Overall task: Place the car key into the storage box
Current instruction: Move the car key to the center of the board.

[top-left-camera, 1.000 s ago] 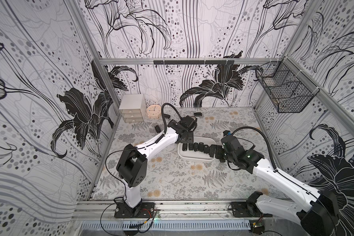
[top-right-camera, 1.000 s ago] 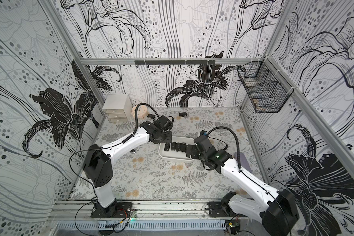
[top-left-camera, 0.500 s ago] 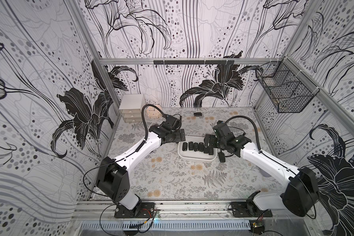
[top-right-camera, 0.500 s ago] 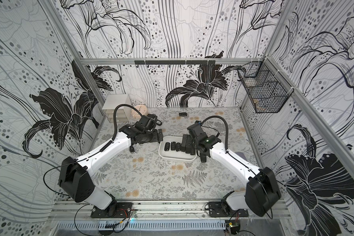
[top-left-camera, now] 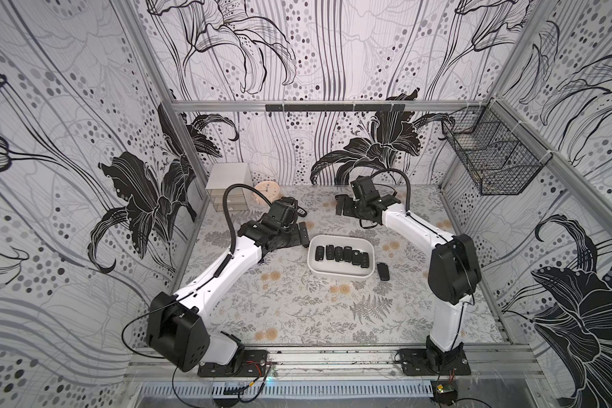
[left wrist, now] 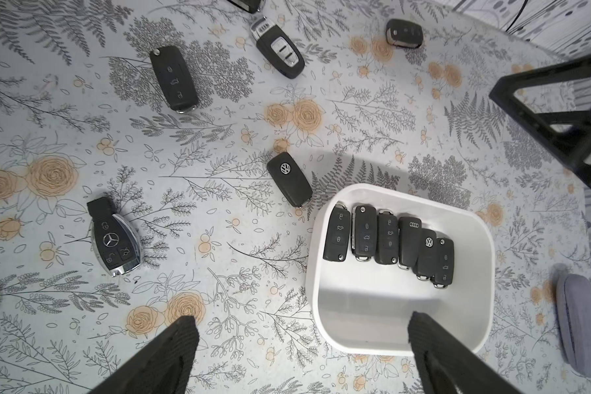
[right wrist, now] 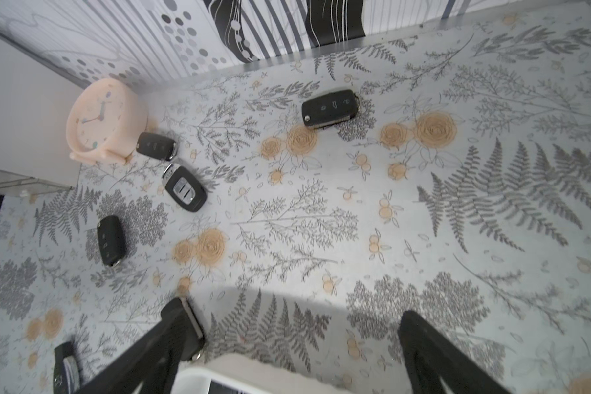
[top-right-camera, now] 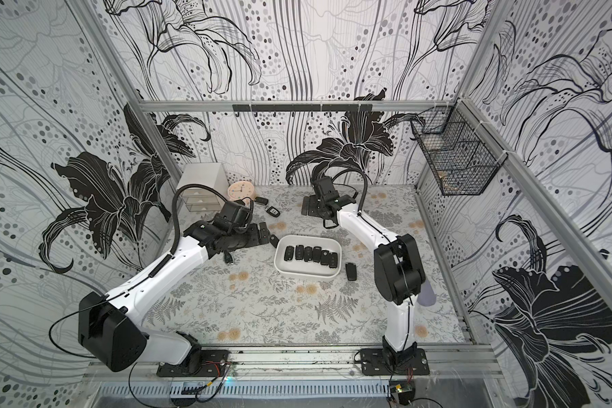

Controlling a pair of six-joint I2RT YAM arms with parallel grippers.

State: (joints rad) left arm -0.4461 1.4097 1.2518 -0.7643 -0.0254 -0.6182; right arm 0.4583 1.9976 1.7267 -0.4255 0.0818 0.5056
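On the floral surface (left wrist: pixel 82 324), six car keys (left wrist: pixel 388 237) line the storage box (left wrist: pixel 355 341). The left pincer (left wrist: pixel 301 317) and right pincer (right wrist: pixel 292 308) gape wide, empty.

We see a shallow white rectangular storage box (top-right-camera: pixel 306 275) on the floral-patterned table (top-right-camera: pixel 262 303), holding a row of six black key fobs (top-right-camera: pixel 311 255). A lone black fob (top-right-camera: pixel 351 271) lies just beside its right end, and a corner fob (top-right-camera: pixel 273 241) lies near its left corner. The left gripper (top-right-camera: pixel 262 233) hangs just left of the box and the right gripper (top-right-camera: pixel 310 206) is beyond it toward the back wall. A round peach clock (top-right-camera: pixel 241 191) stands beside a small white drawer cabinet (top-right-camera: pixel 202 185) in the far left corner.
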